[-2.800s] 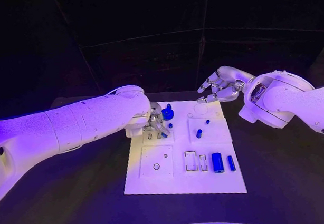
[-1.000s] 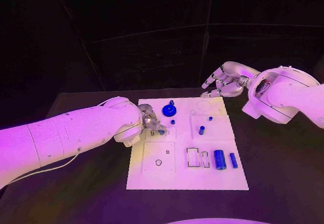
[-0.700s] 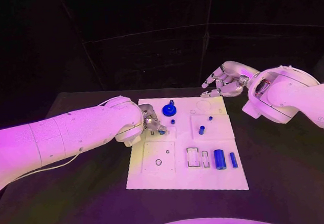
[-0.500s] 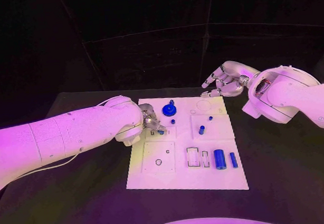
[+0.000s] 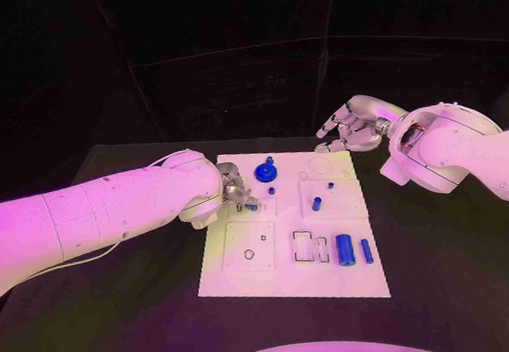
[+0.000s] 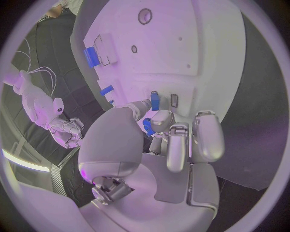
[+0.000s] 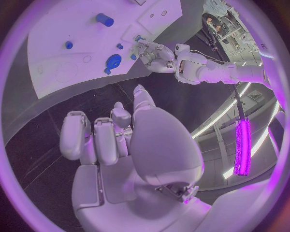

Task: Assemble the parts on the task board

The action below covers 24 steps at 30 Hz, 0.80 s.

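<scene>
Now, left hand (image 5: pixel 237 196) low over task board (image 5: pixel 290 282), pinching small blue part (image 6: pixel 147 126), right hand (image 5: pixel 353 129) raised, fingers curled, nothing held.

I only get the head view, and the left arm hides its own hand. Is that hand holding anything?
Observer: It looks so. The left wrist view shows the left hand pinching a small blue part between thumb and a finger.
Operator: Over what?
Observer: The task board, beside a small slot.
Operator: And the other palm?
Observer: In the right wrist view the right hand holds nothing, fingers apart.
</scene>
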Tool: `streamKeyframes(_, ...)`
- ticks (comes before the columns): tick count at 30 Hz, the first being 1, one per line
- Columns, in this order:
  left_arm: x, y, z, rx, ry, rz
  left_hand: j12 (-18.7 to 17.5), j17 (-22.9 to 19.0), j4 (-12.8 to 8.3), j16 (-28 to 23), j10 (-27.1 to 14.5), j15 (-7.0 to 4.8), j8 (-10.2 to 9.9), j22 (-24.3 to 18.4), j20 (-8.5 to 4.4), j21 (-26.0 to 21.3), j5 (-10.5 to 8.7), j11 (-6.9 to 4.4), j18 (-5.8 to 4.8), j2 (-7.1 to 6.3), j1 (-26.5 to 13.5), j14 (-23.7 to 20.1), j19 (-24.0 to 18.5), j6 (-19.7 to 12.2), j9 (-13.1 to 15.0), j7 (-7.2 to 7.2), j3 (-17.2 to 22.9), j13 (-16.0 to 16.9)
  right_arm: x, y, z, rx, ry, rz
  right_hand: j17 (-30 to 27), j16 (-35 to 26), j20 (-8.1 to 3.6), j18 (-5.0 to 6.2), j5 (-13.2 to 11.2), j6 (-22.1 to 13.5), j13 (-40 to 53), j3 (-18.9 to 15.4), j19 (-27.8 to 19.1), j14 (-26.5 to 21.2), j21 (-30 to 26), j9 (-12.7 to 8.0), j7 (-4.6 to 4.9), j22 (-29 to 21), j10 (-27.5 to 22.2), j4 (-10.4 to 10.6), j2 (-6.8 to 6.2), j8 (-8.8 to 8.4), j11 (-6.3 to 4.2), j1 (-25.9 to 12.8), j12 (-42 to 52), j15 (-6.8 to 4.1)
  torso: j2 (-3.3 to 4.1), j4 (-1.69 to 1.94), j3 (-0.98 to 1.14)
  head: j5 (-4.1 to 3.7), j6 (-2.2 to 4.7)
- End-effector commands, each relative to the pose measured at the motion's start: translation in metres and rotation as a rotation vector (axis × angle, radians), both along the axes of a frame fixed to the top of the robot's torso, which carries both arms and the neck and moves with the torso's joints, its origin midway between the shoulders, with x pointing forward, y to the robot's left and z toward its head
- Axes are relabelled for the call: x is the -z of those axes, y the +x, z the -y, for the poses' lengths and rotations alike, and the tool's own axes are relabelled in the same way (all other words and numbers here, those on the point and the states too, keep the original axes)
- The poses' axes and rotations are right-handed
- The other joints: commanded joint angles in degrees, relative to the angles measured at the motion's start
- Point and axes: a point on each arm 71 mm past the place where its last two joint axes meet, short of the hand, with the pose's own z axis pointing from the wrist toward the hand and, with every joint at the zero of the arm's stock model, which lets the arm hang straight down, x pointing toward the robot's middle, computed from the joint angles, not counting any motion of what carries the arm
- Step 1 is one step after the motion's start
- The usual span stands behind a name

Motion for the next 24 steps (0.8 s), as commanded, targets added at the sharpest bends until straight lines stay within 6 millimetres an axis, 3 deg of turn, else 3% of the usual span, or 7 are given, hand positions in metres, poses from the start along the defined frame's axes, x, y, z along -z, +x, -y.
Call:
streamKeyframes(1, 0.0009, -0.0005, -0.0015, 0.006, 0.028, -0.007, -0.17, 15.09, -9.08, 0.18, -0.05, -0.18, 0.38, 0.11, 0.12, 0.35, 0.18, -0.07, -0.98, 0.11, 0.31, 5.96, 0.39, -0.07, 0.13, -0.18, 9.45, 0.16, -0.0020, 0.0001, -0.0012, -0.009, 0.001, 0.009, -0.05, -0.28, 0.00, 0.69, 0.34, -0.26, -0.05, -0.33, -0.56, 2.18, -0.27, -0.09, 0.07, -0.05, 0.13, 0.08, 0.41, 0.33, 0.03, 0.02, -0.33, -0.53, 0.03, -0.05, -0.01, 0.10, -0.05)
streamKeyframes(24, 0.0035, -0.0022, 0.0056, 0.053, 0.055, -0.052, 0.48, 15.09, -9.17, 0.18, 0.41, -0.29, 1.09, 0.36, 0.04, 0.43, -0.05, -0.28, -1.02, -0.59, -0.84, 5.96, 0.49, 0.01, 0.73, -0.53, 9.06, 0.79, -0.0019, 0.0001, -0.0017, -0.010, 0.001, 0.008, -0.05, -0.29, 0.00, 0.69, 0.37, -0.26, -0.04, -0.39, -0.54, 2.18, -0.26, -0.09, 0.07, -0.03, 0.11, 0.13, 0.43, 0.35, 0.03, 0.06, -0.31, -0.52, 0.03, -0.05, 0.05, 0.02, -0.34)
